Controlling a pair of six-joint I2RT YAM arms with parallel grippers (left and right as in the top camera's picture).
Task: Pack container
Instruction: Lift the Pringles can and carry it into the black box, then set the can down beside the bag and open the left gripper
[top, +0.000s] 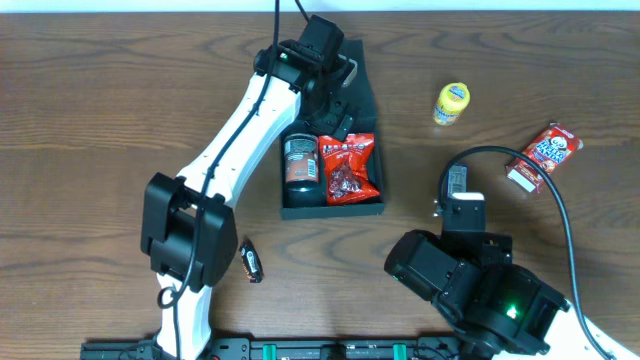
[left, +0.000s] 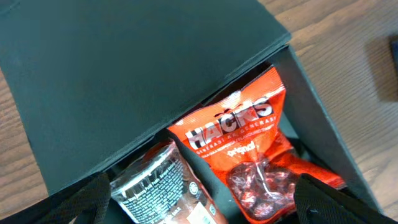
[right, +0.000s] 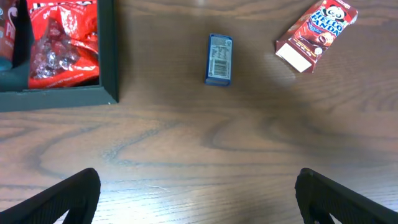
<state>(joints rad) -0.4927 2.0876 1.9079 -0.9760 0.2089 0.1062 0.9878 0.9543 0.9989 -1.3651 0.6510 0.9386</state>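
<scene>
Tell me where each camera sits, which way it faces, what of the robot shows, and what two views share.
Overhead: above the table, facing straight down; left arm, right arm and container show.
Left wrist: on the left arm, facing down into the container; fingers of the left tool at the lower corners.
Right wrist: low over the table, facing down; fingers of the right tool at the lower corners.
Shared: the Hacks bag shows in all three.

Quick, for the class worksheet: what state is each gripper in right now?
Left gripper: open, holding nothing, over the container.
Right gripper: open, holding nothing, over the table.
</scene>
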